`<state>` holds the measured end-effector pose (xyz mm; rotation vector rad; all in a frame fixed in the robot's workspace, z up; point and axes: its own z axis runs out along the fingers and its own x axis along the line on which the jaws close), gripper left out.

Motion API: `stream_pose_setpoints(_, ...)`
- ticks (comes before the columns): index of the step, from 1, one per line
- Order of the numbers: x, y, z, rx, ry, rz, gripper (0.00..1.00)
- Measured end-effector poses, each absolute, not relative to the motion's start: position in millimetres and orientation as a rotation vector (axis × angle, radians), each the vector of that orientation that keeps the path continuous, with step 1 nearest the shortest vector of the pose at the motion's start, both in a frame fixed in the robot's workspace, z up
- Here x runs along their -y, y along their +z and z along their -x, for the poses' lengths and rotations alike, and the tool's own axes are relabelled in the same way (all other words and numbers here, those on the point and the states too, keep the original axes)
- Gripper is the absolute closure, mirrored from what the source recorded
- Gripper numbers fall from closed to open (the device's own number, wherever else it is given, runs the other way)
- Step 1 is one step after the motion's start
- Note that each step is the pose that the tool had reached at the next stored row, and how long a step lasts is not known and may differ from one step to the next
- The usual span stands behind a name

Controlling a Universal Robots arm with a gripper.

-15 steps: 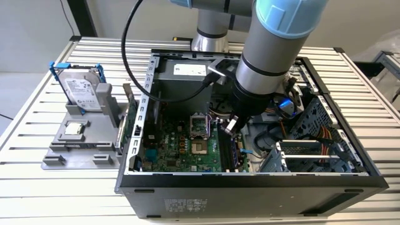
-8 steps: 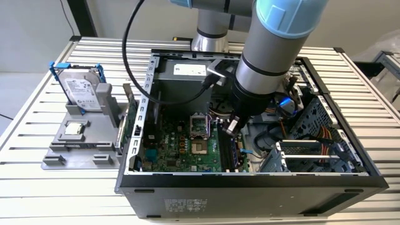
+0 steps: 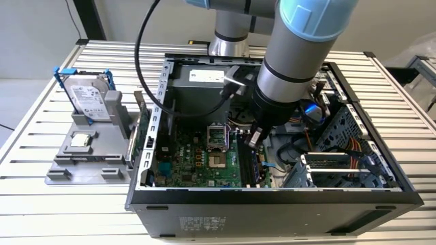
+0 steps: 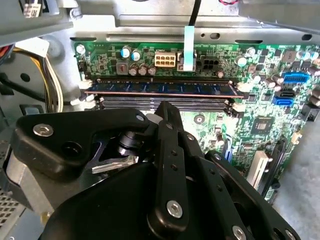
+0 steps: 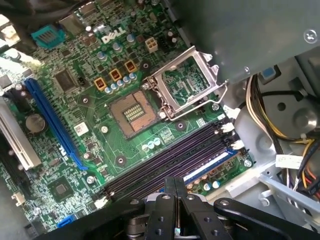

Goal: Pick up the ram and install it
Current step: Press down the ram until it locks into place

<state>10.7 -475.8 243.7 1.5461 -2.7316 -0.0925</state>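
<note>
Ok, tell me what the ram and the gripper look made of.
The ram: seemingly fibreglass circuit board, dark blue matte, a coppery strip along one edge, seated in a memory slot. The gripper: probably anodised metal or hard plastic, black satin links with bright steel screws.

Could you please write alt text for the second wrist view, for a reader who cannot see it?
A ram stick sits in a memory slot of the green motherboard, inside an open computer case. The black gripper fills the foreground just short of the slots.
</note>
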Motion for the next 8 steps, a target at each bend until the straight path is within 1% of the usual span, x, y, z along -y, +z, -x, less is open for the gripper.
stream_pose_setpoints(8,475.8,243.7,-10.7,2.672,-0.092,-1.642,1.0)
